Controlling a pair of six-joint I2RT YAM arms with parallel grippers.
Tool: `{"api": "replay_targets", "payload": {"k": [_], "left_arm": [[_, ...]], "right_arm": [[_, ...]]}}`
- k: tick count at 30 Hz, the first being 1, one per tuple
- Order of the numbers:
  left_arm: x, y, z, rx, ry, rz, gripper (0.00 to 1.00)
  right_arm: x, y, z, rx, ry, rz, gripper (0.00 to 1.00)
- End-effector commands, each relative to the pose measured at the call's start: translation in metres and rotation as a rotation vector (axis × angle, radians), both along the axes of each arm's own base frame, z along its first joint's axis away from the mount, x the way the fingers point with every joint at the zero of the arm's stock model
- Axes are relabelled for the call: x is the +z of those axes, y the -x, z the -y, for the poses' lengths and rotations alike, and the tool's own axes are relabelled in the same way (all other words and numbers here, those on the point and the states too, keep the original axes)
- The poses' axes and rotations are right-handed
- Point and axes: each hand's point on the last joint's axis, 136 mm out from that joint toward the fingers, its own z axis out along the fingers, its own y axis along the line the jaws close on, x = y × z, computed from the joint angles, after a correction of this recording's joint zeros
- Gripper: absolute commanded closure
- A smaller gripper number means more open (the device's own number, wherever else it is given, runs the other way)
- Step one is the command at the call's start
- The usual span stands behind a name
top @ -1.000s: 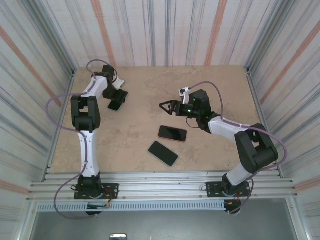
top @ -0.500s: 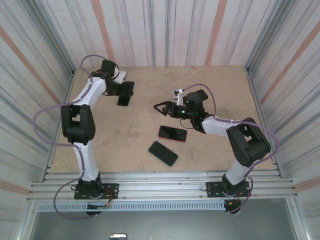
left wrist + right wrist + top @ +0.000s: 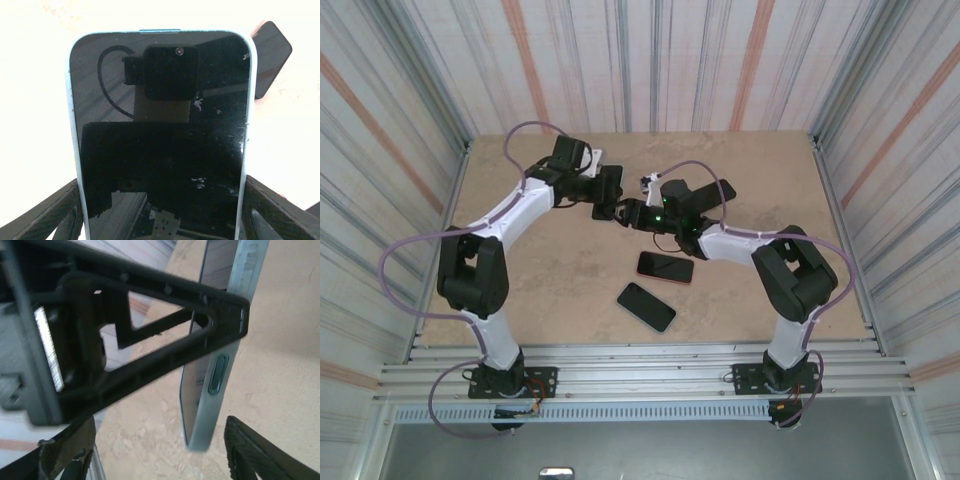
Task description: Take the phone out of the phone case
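The left arm has swung in from the far left corner of the bench, where it was down at the bench top a second ago, and its left pincer now sits near the middle of the far half, raised off the surface. It is clamped on the phone, one finger against each long side, exactly as it gripped it in the earlier pictures. The phone stands with its dark, scuffed screen facing the left wrist camera, and the light-blue case runs around its rim. Over the same second the right arm has reached left and away from its base, so the right pincer, which was well apart from the other over the bench's centre, now meets it. In the right wrist view the phone shows edge-on with a side button visible, a black finger of the left pincer crosses in front of it, and the phone's free end lies between the right pincer's fingers. Those jaws stand apart, one finger just beside the case and the other well clear of the screen side, with neither visibly touching. The pink-rimmed phone and the black phone lie flat nearer the arm bases, just beside each other, where they lay before.
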Motion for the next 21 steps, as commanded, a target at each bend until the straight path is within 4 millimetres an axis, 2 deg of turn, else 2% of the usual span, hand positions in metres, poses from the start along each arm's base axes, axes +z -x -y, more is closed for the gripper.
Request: {"api": "replay_targets", "payload": {"k": [1, 6, 8, 21], "left_arm": [[0.049, -0.003, 0.005, 0.038, 0.076, 0.127, 0.46], [0.055, 0.002, 0.006, 0.054, 0.09, 0.143, 0.46], [0.059, 0.003, 0.007, 0.053, 0.097, 0.153, 0.47], [0.061, 0.01, 0.021, 0.03, 0.126, 0.151, 0.44]], "right_arm": [[-0.011, -0.01, 0.001, -0.051, 0.02, -0.044, 0.38], [-0.015, -0.013, 0.0, -0.076, 0.059, -0.055, 0.46], [-0.015, -0.015, 0.0, -0.088, 0.054, -0.061, 0.53], [0.003, -0.02, -0.007, -0.082, 0.01, -0.03, 0.86]]}}
